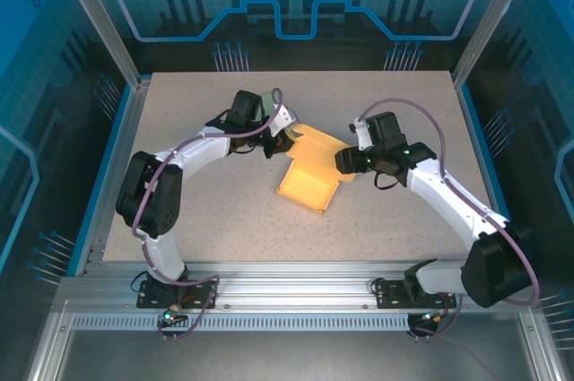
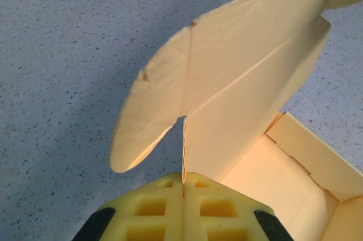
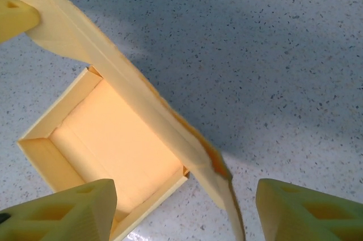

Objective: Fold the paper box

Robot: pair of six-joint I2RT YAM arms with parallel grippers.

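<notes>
Folding looks about halfway: the paper box (image 1: 309, 186) sits mid-tabletop (image 1: 404, 103) with its tray walls already up, but its lid flap (image 2: 238, 82) is raised and not yet closed. Left tool (image 2: 183, 180) is clenched on the flap's edge. Right tool (image 3: 184, 210) is released, jaws straddling the flap without touching.

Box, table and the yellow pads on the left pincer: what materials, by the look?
Box: thin card, matte pale yellow; creased fold lines and a raw, slightly frayed edge.
Table: likely laminate or stone-look composite, grey speckled, faint sheen.
Pads: probably moulded rubber or soft plastic, matte yellow, with square recesses.
</notes>
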